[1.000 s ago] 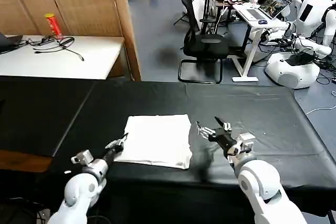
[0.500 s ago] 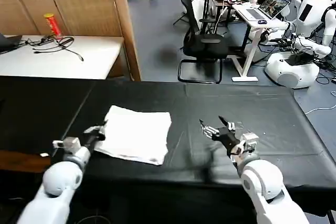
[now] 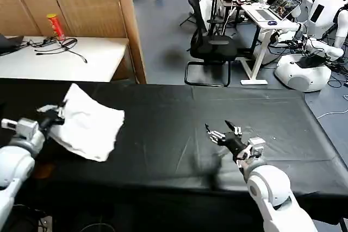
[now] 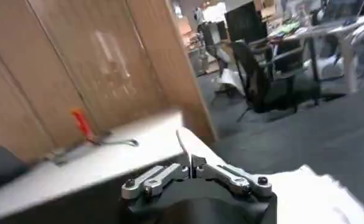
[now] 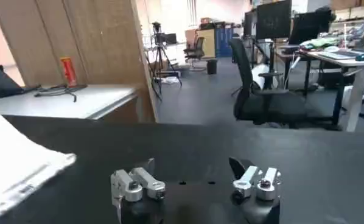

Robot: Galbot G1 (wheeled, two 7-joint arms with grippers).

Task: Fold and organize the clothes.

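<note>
- Table [image 3: 217, 112]: we log a broad surface under a black cloth, running the full width of the head view; most of its middle and right part is bare.
- White desk [image 3: 60, 58]: we note it beyond the table's far left corner, set against wooden panels, carrying a red can [image 3: 55, 26] and black cables [image 3: 57, 44].
- Office chair [image 3: 209, 44]: black, standing on the blue-grey floor beyond the table's far edge.
- T-shirt [image 3: 87, 122]: white, folded into a flat bundle, plain side showing. We place it over the table's left end, tilted, with its far corner raised and its near edge hanging down toward the cloth. From the right wrist view it appears as a white slab [image 5: 17, 167] at the side of the black surface. Whether its lower edge touches the cloth we cannot tell.
- Left pincer [image 3: 51, 115]: at the table's left edge, its dark fingers pressed together on the T-shirt's left edge and carrying the bundle. In the left wrist view the two metal fingers [image 4: 161, 176] meet at the centre with white fabric [image 4: 316, 195] rising between them.
- Right pincer [image 3: 217, 133]: low over the table's right half, toward the near edge, well apart from the T-shirt. Its fingers are spread with nothing between them; the right wrist view shows the two fingertips [image 5: 130, 185] standing wide apart above bare black cloth.
</note>
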